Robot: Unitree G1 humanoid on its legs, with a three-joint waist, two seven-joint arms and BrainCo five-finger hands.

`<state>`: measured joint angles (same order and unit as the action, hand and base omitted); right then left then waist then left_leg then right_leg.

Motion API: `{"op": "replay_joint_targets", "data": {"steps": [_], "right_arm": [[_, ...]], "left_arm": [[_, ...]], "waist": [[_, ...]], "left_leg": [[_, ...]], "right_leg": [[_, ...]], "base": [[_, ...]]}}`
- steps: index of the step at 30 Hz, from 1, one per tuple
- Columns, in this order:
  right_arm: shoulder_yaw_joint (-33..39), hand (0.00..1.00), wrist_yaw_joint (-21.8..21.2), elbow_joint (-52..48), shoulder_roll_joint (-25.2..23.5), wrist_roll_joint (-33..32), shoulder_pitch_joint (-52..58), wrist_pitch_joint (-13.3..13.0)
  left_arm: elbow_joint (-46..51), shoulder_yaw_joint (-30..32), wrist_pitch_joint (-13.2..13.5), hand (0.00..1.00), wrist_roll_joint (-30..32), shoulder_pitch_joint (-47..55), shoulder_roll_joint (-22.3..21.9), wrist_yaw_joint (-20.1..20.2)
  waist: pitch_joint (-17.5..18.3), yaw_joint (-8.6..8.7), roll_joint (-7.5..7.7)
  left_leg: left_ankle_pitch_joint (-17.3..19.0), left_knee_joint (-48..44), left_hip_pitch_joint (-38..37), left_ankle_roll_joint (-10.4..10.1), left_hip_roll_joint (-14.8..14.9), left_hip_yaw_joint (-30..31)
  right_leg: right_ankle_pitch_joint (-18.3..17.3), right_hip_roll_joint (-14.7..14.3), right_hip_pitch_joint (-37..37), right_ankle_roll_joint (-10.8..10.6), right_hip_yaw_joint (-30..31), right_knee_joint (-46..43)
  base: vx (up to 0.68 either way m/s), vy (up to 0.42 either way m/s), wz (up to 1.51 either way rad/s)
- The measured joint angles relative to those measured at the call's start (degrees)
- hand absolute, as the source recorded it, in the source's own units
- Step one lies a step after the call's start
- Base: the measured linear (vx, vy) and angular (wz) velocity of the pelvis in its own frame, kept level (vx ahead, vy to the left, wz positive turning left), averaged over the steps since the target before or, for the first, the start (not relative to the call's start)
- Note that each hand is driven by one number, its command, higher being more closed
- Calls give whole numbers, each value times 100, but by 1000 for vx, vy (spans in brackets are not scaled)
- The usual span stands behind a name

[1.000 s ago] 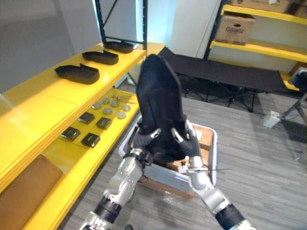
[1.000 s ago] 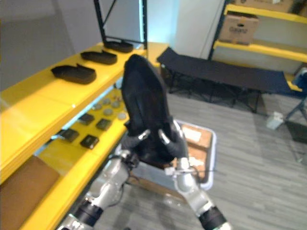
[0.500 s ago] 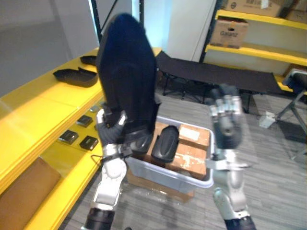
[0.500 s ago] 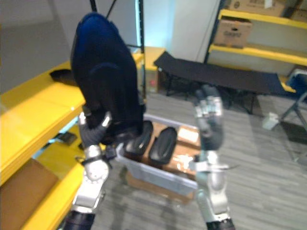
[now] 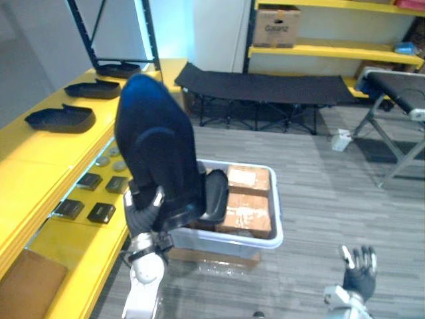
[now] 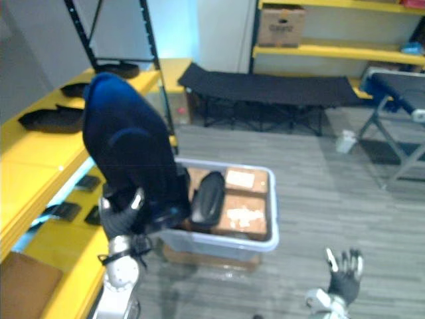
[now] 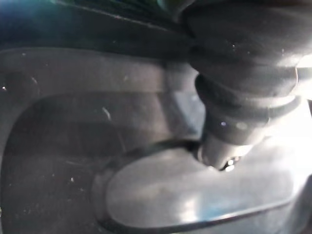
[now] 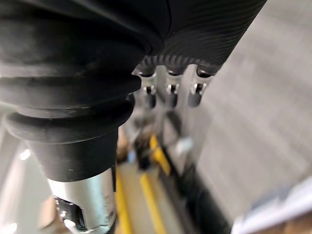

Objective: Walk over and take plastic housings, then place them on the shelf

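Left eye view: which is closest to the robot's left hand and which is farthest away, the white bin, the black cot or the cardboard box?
From the left hand, which grips the black housing:
1. White bin: nearest, just to the hand's right.
2. Black cot: farther back, behind the bin.
3. Cardboard box: farthest, up on the back shelf.

The left hand [image 6: 121, 216] grips a large dark oval plastic housing [image 6: 126, 149] upright, beside the long yellow shelf [image 6: 26, 166] where flat black plastic housings [image 6: 46, 119] lie. Just right of it, a pale plastic bin [image 6: 229, 240] holds brown cardboard boxes [image 6: 239, 216] and a smaller black housing [image 6: 208, 197]. The right hand [image 6: 342, 280] hangs low, fingers spread
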<state>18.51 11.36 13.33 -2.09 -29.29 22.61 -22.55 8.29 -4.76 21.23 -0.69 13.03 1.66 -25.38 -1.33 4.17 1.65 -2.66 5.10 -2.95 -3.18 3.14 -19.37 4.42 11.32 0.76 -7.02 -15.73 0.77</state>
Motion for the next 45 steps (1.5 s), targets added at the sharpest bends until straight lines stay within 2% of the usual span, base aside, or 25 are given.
{"op": "replay_joint_targets", "data": {"steps": [4, 7, 9, 11, 13, 14, 16, 18, 19, 20, 22, 24, 27, 32, 35, 36, 37, 38, 39, 40, 44, 45], "right_arm": [[-64, 0, 280, -17, -2, 342, -278, 14], [-395, 0, 370, -302, 9, 705, -605, 99], [-638, 0, 309, -430, 47, 813, -883, 171], [-917, 0, 214, -429, 99, 816, -1155, 242], [-1402, 0, 183, -393, 171, 845, -1527, 305], [-1509, 0, 177, -390, 179, 894, -1620, 311], [-1903, 0, 99, -347, 203, 994, -2006, 324], [-2049, 0, 62, -274, 205, 1005, -2173, 331], [-2239, 0, -2, -137, 206, 1126, -2346, 334], [-2326, 0, -7, -91, 201, 1235, -2391, 344], [-2643, 0, 11, -66, 201, 2047, -2483, 403], [-2828, 0, 11, -66, 220, 2564, -2587, 573], [-2905, 0, 8, -67, 282, 2601, -2639, 760], [-2974, 0, -161, -70, 599, 2552, -2832, 810], [-3132, 0, -290, -138, 677, 2508, -2858, 900], [-3155, 0, -320, -166, 678, 2447, -2851, 928], [-3139, 0, -376, -230, 672, 2436, -2823, 965], [-3130, 0, -377, -330, 689, 2437, -2771, 985], [-3089, 0, -372, -472, 739, 2441, -2685, 987], [-2972, 0, -282, -618, 805, 2517, -2576, 960], [-2862, 0, -165, -621, 776, 2648, -2550, 701], [-2837, 0, -208, -622, 750, 2526, -2540, 511]], "left_arm": [[6, 261, 115, 100, 80, -14, 16, -72], [328, 741, 109, 100, 175, 22, 11, -409], [724, 1152, 99, 100, 196, 71, 4, -716], [1085, 1618, 98, 100, 210, 131, -58, -845], [1405, 2207, 99, 100, 225, 341, -261, -991], [1453, 2315, 100, 100, 221, 406, -302, -1015], [1562, 2694, 113, 100, 219, 646, -481, -1044], [1565, 2836, 123, 100, 190, 752, -541, -1036], [1569, 2966, 144, 100, 172, 798, -630, -1014], [1570, 3000, 169, 100, 160, 807, -631, -994], [1609, 3178, 256, 100, 103, 851, -646, -904], [1641, 3332, 261, 100, 49, 860, -649, -751], [1640, 3388, 262, 100, -118, 861, -650, -546], [1639, 3410, 269, 100, -114, 884, -647, -569], [1631, 3349, 266, 100, -106, 810, -635, -613], [1629, 3334, 256, 100, -111, 772, -626, -660], [1628, 3316, 246, 100, -118, 664, -599, -702], [1626, 3276, 246, 100, -124, 588, -585, -700], [1626, 3199, 249, 100, -168, 474, -573, -686], [1630, 3037, 296, 100, -349, 340, -563, -603], [1648, 2907, 562, 100, -558, 196, -548, -391], [1648, 2791, 620, 100, -539, 135, -475, -271]], "waist": [[-13, -18, 6], [-100, -107, -15], [-148, -278, -24], [-179, -431, -11], [-260, -698, 4], [-287, -759, 16], [-344, -1056, 33], [-349, -1185, 34], [-370, -1307, 57], [-386, -1324, 85], [-440, -1448, 185], [-481, -1480, 273], [-497, -1568, 340], [-514, -1592, 305], [-521, -1545, 293], [-533, -1531, 276], [-596, -1394, 200], [-590, -1336, 208], [-598, -1270, 141], [-589, -1273, 40], [-667, -1282, -2], [-673, -1267, 7]], "left_leg": [[4, 0, 3, -8, 3, 146], [5, 0, 31, -8, -43, 423], [-3, 0, 124, -19, -100, 665], [-65, -1, 223, 27, -174, 980], [-97, -4, 217, 69, -282, 1378], [-101, -4, 226, 76, -307, 1445], [-154, -7, 328, 147, -448, 1808], [-168, -7, 390, 168, -501, 1980], [-185, -6, 421, 192, -564, 2204], [-186, -5, 425, 194, -592, 2286], [-173, -4, 442, 199, -646, 2509], [-172, -8, 479, 210, -666, 2614], [-168, -33, 461, 221, -654, 2627], [-103, -37, 247, 201, -557, 2244], [42, -290, 412, 169, -520, 2057], [132, -436, 507, 168, -502, 2016], [194, -640, 614, 196, -350, 1566], [190, -712, 666, 194, -272, 1338], [148, -777, 771, 153, -181, 1113], [-40, -662, 858, 104, -200, 1101], [-188, -339, 793, 215, -303, 1157], [-192, -307, 782, 245, -360, 1284]], "right_leg": [[2, -14, 136, -3, -163, 88], [-45, 34, 306, -10, -462, 112], [-102, 84, 370, -22, -705, 102], [-131, 141, 480, -96, -1038, 89], [-153, 223, 745, -131, -1450, 78], [-164, 244, 780, -141, -1544, 73], [-186, 317, 946, -160, -1937, 59], [-200, 360, 979, -155, -2108, -20], [-205, 405, 1047, -146, -2292, -124], [-211, 420, 1093, -137, -2368, -158], [-254, 483, 1137, -65, -2525, -363], [-281, 515, 1124, -21, -2523, -472], [-289, 529, 1108, -8, -2495, -566], [-518, 523, 1070, 131, -2114, -609], [-718, 444, 1061, 46, -2045, -444], [-696, 409, 1092, -52, -2074, -373], [-630, 353, 1253, -182, -2356, -259], [-611, 345, 1316, -215, -2498, -250], [-607, 346, 1357, -220, -2709, -257], [-605, 341, 1337, -224, -2890, -303], [-601, 473, 1318, -221, -2956, -533], [-609, 553, 1310, -204, -2878, -749]], "base": [[19, -14, 16], [2, 9, 46], [-21, 24, 57], [22, 23, 87], [64, 36, 102], [70, 44, 78], [42, 51, 90], [6, 56, 74], [9, 77, 72], [11, 90, 84], [9, 65, 57], [28, 34, 33], [53, 15, 7], [21, -28, -44], [-48, -93, -25], [-60, -86, 24], [-52, -63, 52], [-75, -38, 93], [-71, 30, 105], [-54, 57, 85], [4, 91, 48], [40, 110, 57]]}}
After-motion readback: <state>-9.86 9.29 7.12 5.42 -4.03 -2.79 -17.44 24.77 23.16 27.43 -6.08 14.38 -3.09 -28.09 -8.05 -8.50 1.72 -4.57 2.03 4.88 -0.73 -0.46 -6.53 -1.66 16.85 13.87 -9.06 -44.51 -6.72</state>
